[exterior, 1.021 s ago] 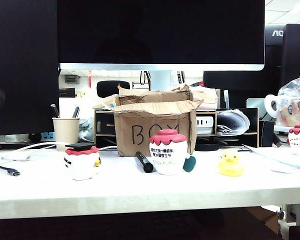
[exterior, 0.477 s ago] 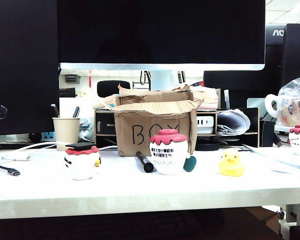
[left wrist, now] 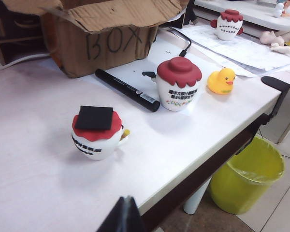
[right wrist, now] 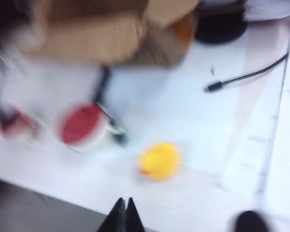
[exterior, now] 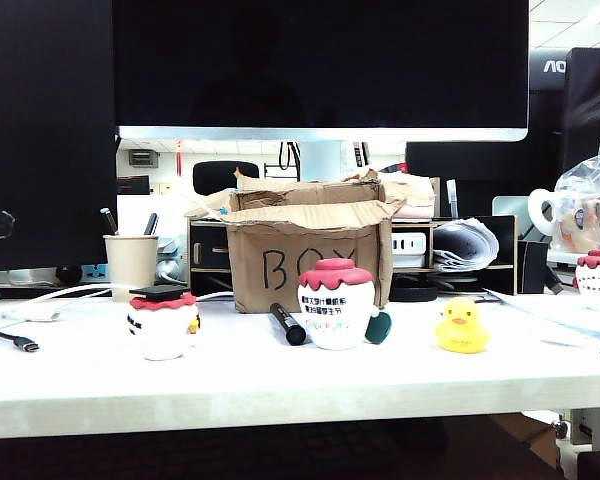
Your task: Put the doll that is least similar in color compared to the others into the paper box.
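The right gripper (right wrist: pixel 123 212) hovers above the doll (right wrist: pixel 159 161), fingers pinched together — likely to knock it away unless opened; left gripper (left wrist: pixel 123 215), fingers also pressed together, idles at the table's six-o'clock edge.

monitor (exterior: pixel 320 65): big dark screen filling the back, above the desk
paper cup (exterior: pixel 131 262): beige, pens poking out, back left on the table (exterior: pixel 280 385)
marker (exterior: pixel 288 324): black, lying flat on the table beside the pink-capped doll
hat doll (exterior: pixel 164 320): white and round, black graduation cap, front left
pink-capped doll (exterior: pixel 337 303): white, printed text on its belly, middle of the table
cable (exterior: pixel 15 340): black plug end lying at the far left edge
bin (left wrist: pixel 246 175): yellow-green, on the floor beside the desk
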Robot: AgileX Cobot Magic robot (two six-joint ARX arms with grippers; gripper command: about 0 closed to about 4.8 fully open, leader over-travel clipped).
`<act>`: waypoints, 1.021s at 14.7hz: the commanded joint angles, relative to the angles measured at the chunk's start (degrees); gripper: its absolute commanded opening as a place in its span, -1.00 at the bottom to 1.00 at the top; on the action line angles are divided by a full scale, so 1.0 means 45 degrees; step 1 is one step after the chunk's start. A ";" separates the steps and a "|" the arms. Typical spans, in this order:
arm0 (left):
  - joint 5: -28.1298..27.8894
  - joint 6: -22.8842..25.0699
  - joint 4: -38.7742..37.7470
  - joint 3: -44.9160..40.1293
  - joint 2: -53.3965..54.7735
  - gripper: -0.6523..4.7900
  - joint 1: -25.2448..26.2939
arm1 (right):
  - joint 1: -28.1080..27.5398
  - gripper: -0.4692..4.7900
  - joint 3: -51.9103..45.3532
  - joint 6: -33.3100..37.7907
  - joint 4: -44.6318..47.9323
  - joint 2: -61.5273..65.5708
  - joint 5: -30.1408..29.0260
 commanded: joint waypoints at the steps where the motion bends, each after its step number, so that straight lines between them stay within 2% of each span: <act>1: 0.0019 0.0005 0.0160 0.0010 0.0005 -0.78 0.0024 | 0.2001 -0.72 0.3415 -0.3026 -0.2540 0.4590 0.2807; 2: 0.0019 0.0005 0.0160 0.0010 0.0005 -0.78 0.0024 | 0.2293 -0.60 0.4381 -0.3225 -0.3070 0.5916 0.2788; 4: 0.0019 0.0005 0.0160 0.0010 0.0005 -0.78 0.0024 | 0.2977 -0.59 0.6280 -0.3249 -0.3895 0.8636 0.2924; 5: 0.0019 0.0005 0.0155 0.0010 0.0000 -0.78 0.0024 | 0.3011 -0.48 0.6984 -0.3249 -0.4498 0.9491 0.3327; 6: 0.0010 0.0005 0.0160 0.0010 -0.0010 -0.78 0.0024 | 0.3041 -0.19 0.7514 -0.3245 -0.5032 1.0098 0.3453; 7: 0.0034 0.0005 0.0160 0.0010 -0.0010 -0.78 0.0024 | 0.3099 0.27 0.7888 -0.3157 -0.5348 1.0613 0.3628; 8: 0.0058 0.0005 0.0160 0.0010 -0.0010 -0.78 0.0024 | 0.3094 0.52 0.8000 -0.3172 -0.5459 1.0826 0.3813; 9: 0.0049 0.0005 0.0155 0.0010 -0.0010 -0.78 0.0024 | 0.3094 0.62 0.8004 -0.3186 -0.5464 1.0928 0.4124; 10: 0.0053 0.0005 0.0160 0.0010 -0.0010 -0.78 0.0024 | 0.3094 0.62 0.8000 -0.3191 -0.5571 1.0948 0.4211; 11: 0.0053 0.0005 0.0155 0.0010 -0.0010 -0.78 0.0024 | 0.3099 0.74 0.8000 -0.3181 -0.5615 1.0958 0.4211; 12: 0.0053 0.0005 0.0160 0.0010 -0.0010 -0.78 0.0019 | 0.3104 1.00 0.8000 -0.3152 -0.5649 1.0977 0.4192; 15: 0.0053 0.0005 0.0160 0.0010 -0.0010 -0.78 0.0019 | 0.3483 1.00 0.7961 -0.3152 -0.5678 1.1016 0.4177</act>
